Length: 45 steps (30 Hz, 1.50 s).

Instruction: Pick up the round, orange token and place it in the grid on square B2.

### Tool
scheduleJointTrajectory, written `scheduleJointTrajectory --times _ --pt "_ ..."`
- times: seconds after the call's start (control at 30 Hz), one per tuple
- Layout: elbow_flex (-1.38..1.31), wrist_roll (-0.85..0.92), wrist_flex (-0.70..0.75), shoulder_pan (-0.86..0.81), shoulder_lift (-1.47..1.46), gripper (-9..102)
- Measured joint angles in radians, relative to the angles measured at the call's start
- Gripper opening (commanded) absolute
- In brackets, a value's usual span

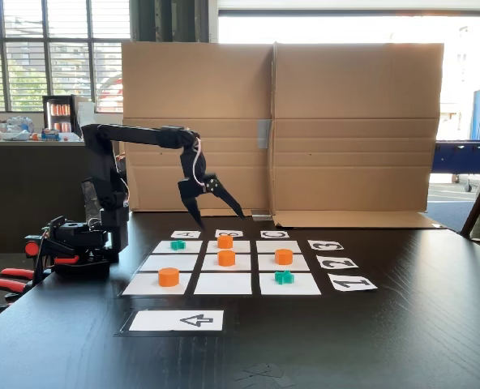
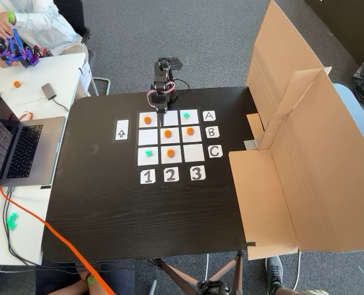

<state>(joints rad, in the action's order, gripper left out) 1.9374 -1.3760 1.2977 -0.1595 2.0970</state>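
- Brown cardboard screen (image 1: 353, 130) stands folded along the table's far edge in a fixed view, probably to shut out the bright windows behind the board.
- Dark wooden table (image 1: 402, 340) carries the whole set-up. The black arm (image 1: 135, 134) is mounted at its left edge, close enough to reach every cell.
- Nine white paper cells make up the grid (image 1: 222, 284), laid left of the table's middle. Letter cards line its far side and number cards its right, so each cell can be called by name.
- A white arrow card (image 1: 155, 321) lies between the grid and the table's near edge.
- The gripper (image 1: 220, 217) hangs above the grid's far side with its jaws spread and nothing between them.
- The round, orange token (image 1: 226, 258) sits flat on square B2 (image 1: 242, 264), the centre cell. By that, the placing looks done and the parted jaws fit a release.
- Three more orange tokens (image 1: 169, 276) rest on other cells.
- Two teal crosses (image 1: 284, 277) occupy opposite corner cells, likely the rival side's pieces.
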Motion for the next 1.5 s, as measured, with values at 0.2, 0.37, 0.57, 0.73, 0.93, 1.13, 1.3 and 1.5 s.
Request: scheduleJointTrajectory --times 0.2,0.37,0.57,0.73,0.93,1.13,1.3,1.5 --pt "0.064 0.009 -0.103 -0.416 0.35 -1" --pt "0.164 0.021 -0.285 -0.885 0.518 -1" --pt "0.472 0.025 -0.479 -1.212 0.779 -1" --pt "0.713 0.026 -0.528 -1.424 0.969 -1" --pt "0.963 0.026 -0.52 -1.551 1.198 -1" --pt "1.081 0.026 -0.538 -1.575 1.224 -1" --pt "1.112 0.026 -0.558 -1.58 1.226 -1" --pt "1.112 0.026 -0.558 -1.58 1.224 -1"
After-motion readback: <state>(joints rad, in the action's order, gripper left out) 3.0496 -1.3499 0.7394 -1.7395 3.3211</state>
